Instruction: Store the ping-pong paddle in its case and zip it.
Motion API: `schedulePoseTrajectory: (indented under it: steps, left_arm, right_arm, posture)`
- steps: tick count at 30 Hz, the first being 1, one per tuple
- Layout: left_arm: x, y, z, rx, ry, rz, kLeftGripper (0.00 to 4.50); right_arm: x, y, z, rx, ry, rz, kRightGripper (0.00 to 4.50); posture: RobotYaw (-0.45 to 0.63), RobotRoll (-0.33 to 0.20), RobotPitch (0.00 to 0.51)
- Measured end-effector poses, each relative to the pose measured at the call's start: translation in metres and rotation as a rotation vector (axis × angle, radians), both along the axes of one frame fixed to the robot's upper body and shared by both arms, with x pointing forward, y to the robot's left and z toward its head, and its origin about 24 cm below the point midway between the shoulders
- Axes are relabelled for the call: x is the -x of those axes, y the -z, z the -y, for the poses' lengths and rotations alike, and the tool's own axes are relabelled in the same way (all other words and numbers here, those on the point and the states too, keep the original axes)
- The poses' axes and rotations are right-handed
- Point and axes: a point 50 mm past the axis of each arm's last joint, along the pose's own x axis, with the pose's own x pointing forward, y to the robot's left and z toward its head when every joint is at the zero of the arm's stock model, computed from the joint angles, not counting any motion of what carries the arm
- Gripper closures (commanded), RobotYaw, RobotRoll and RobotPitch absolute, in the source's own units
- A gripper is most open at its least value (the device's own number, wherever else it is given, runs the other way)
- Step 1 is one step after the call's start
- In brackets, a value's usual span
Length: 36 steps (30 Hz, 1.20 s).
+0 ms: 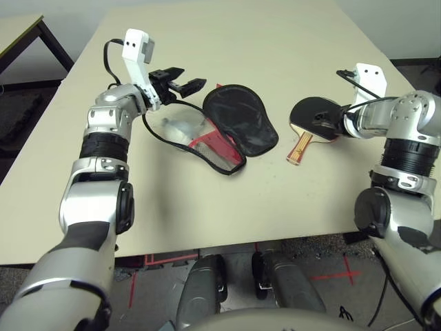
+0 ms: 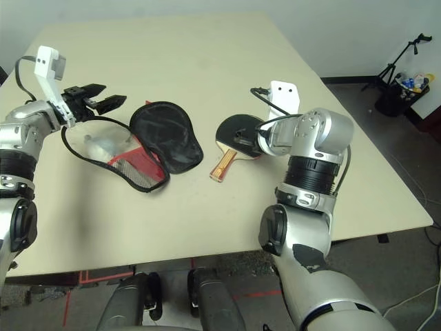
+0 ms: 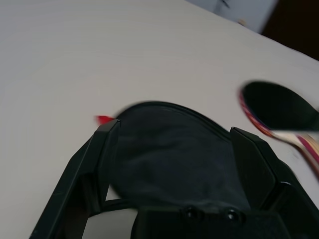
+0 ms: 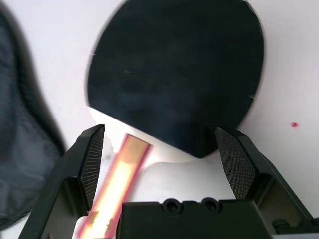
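1. Right pincer (image 4: 159, 164) is closest to the camera. Its two black fingers are spread wide and hold nothing. It hangs just over the ping-pong paddle (image 1: 313, 121).
2. That paddle lies flat on the desk (image 1: 275, 41), at the middle right of the head picture. Its black round face points up the frame and its striped wooden handle points down.
3. It looks light, hard and stiff. I think the handle, or the neck just above it, is the best spot to pinch.
4. Left pincer (image 1: 185, 81) is wide open and empty too. It hovers near the case (image 1: 238, 121).
5. Lying unzipped at the middle of the frame, the case looks soft and floppy. I think its zipper rim is the place to hold.
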Motion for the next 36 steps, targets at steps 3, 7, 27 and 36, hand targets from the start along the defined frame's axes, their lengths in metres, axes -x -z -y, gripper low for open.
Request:
schedulePoseTrajectory:
  steps: [3,7,27,36]
  left_arm:
    - [0.004,-0.002,0.025,-0.034,0.136,0.015,0.03]
    - [0.013,-0.001,0.047,-0.084,0.280,0.033,0.03]
    - [0.037,0.022,0.093,-0.115,0.487,0.045,0.03]
    - [0.040,0.026,0.089,-0.126,0.473,0.040,0.03]
  right_arm:
    - [-0.001,0.004,-0.014,-0.015,0.022,-0.028,0.00]
    - [0.000,0.012,-0.017,-0.006,0.085,-0.074,0.00]
    - [0.008,0.030,-0.033,0.038,0.237,-0.187,0.00]
    - [0.007,0.032,-0.040,0.013,0.186,-0.192,0.00]
  posture:
    - [-0.20,0.000,0.123]
    - [-0.21,0.000,0.118]
    - [-0.17,0.000,0.121]
    - [-0.14,0.000,0.119]
